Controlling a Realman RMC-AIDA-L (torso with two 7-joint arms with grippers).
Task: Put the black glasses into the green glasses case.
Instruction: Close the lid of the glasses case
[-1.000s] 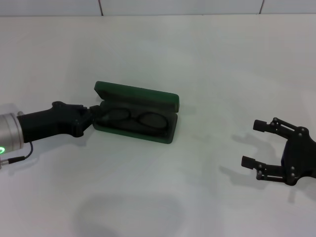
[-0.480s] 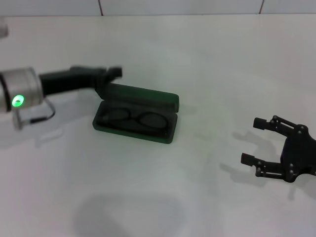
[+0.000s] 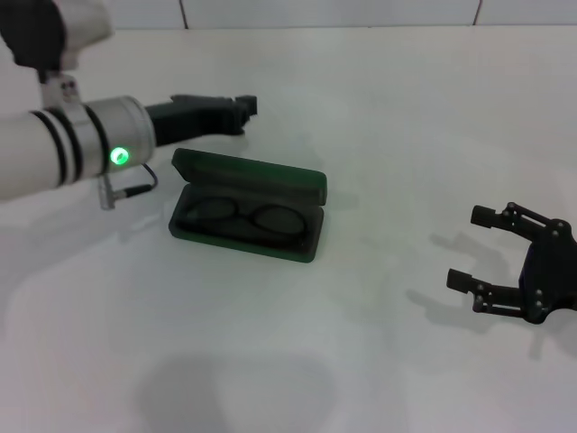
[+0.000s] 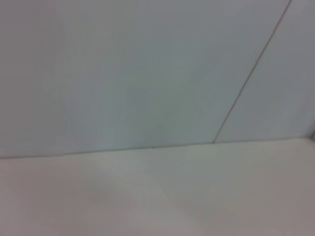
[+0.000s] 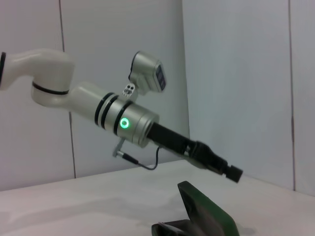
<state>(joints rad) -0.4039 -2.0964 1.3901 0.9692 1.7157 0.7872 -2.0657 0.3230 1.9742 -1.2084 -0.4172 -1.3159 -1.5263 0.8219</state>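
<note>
The green glasses case (image 3: pixel 306 185) lies open at the table's middle, lid standing up at the back. The black glasses (image 3: pixel 239 217) lie folded inside its lower half. My left gripper (image 3: pixel 245 105) hangs in the air behind and above the lid's left end, shut and empty, apart from the case. It also shows in the right wrist view (image 5: pixel 232 172), above the case (image 5: pixel 206 219). My right gripper (image 3: pixel 469 248) is open and empty, low at the table's right side, far from the case. The left wrist view shows neither the case nor the glasses.
The white table (image 3: pixel 297 361) runs to a pale tiled wall (image 3: pixel 325 11) at the back. The left wrist view shows only the wall (image 4: pixel 147 73) and table surface (image 4: pixel 157 196).
My left arm has lifted from the case's left end and swung up and back behind the lid. The right gripper has drifted slightly right. The case and glasses have not moved.
</note>
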